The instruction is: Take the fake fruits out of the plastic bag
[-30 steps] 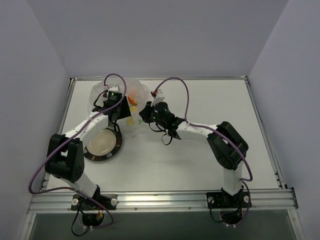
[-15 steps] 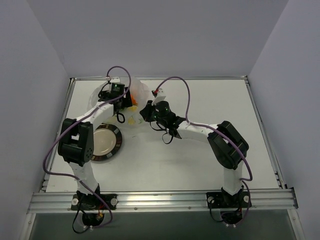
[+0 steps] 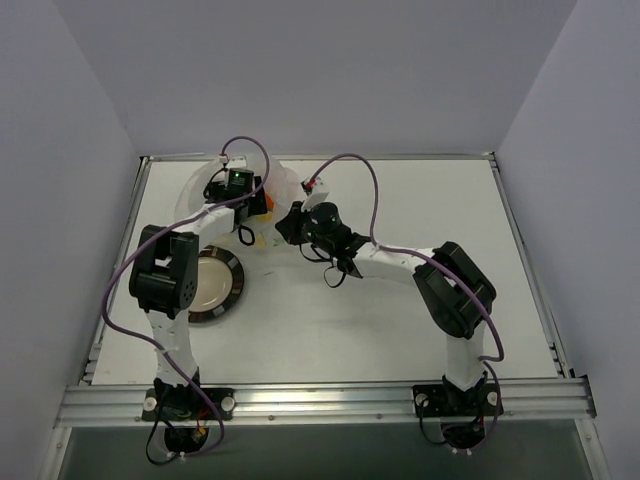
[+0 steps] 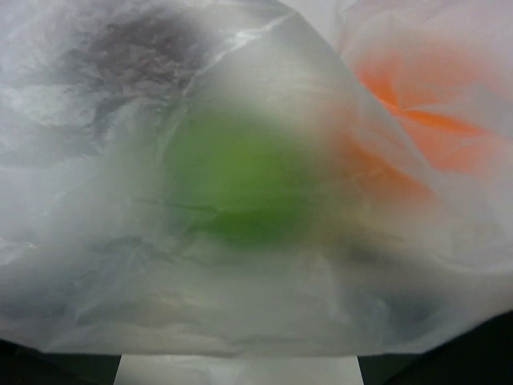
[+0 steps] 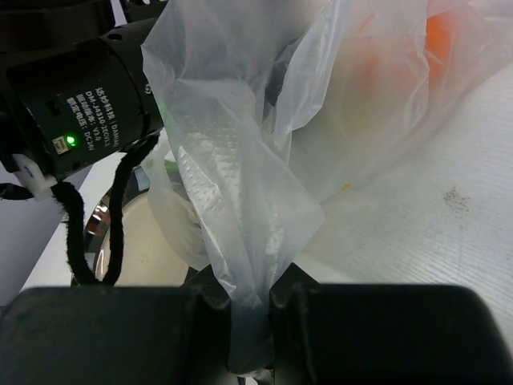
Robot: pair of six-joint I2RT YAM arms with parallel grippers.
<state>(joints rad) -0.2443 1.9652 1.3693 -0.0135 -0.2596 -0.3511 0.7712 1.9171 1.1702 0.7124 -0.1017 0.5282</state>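
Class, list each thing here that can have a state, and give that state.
Bag, gripped, holding fruit.
Green fruit, in bag.
Orange fruit, in bag.
Plate, bare where visible.
Left pincer, open at bag.
Right pincer, shut on bag.

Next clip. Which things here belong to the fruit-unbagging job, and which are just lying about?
Job in hand:
- plastic bag
- green fruit and orange fruit, both inside it
- dark blurred shape behind the film, possibly a third fruit
- right gripper, shut on a fold of the bag

Lying about:
- plate, near the bag
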